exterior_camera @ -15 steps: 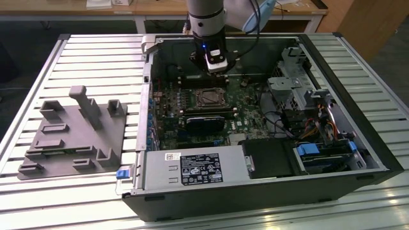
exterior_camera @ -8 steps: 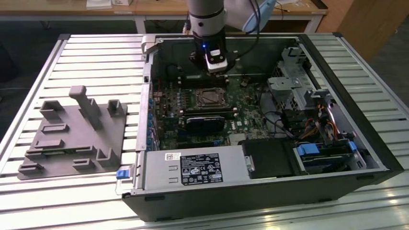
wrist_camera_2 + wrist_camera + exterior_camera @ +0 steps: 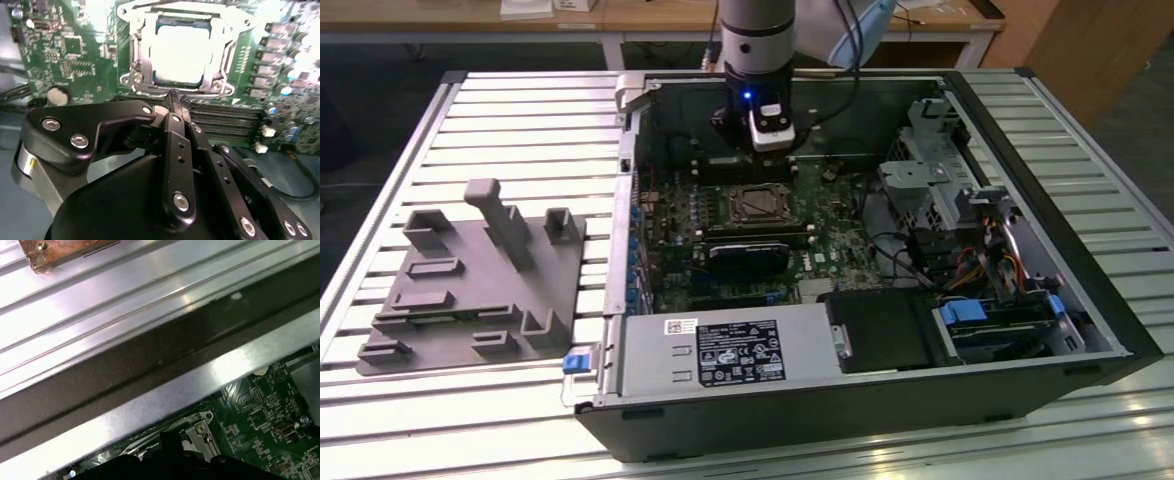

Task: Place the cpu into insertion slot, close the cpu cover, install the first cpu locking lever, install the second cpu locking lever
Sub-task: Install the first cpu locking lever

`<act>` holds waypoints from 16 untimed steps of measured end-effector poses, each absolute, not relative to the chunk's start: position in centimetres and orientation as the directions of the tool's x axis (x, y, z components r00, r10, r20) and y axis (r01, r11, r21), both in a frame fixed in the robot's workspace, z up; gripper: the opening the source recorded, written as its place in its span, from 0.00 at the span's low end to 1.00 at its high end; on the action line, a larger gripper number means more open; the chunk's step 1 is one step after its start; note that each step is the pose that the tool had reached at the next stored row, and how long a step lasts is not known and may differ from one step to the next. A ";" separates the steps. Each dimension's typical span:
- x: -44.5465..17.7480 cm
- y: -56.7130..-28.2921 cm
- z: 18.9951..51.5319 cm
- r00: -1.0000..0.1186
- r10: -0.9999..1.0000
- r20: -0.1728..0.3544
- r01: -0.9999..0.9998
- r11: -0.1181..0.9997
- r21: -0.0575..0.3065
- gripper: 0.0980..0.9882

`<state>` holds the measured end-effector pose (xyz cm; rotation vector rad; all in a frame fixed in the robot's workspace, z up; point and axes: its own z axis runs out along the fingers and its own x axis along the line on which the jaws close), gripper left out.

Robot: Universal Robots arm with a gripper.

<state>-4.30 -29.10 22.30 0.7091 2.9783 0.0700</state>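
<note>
The gripper (image 3: 771,150) hung from the arm inside the open case (image 3: 854,420), low over the green board (image 3: 75,50). In the second wrist view the gripper (image 3: 177,97) had its two black fingers drawn together, the fingertips (image 3: 172,96) meeting with nothing visible between them.

Just past the fingertips sat the slot (image 3: 135,80), and the cpu (image 3: 182,50) lay in it, its pale metal face showing bright. The cover (image 3: 141,47) lay down over the cpu, its silvery frame ringing the chip's face through the square window. I could not tell how the levers stood, nor whether the fingertips touched anything.

The long black memory slots (image 3: 225,117) ran crosswise beside the fingers, between the gripper's body and the slot. In the exterior view the slot (image 3: 761,205) lay on the board just below and beside the gripper.

In the first wrist view a corner of the slot's metal rim (image 3: 200,427) showed next to the dark gripper (image 3: 170,465), with the case's wall (image 3: 150,365) and the slatted table (image 3: 100,300) beyond it.

Well away from the gripper, outside the case on the exterior view's left, a grey fixture (image 3: 467,290) rested on the table (image 3: 520,110).
</note>
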 end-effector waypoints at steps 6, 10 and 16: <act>-4.3 -30.0 22.3 -0.891 0.450 -0.066 0.449 0.893 0.031 0.01; -4.3 -30.8 22.3 -0.891 0.449 -0.067 0.449 0.893 0.019 0.01; -4.3 -31.9 22.3 -0.897 0.435 -0.071 0.436 0.900 0.007 0.01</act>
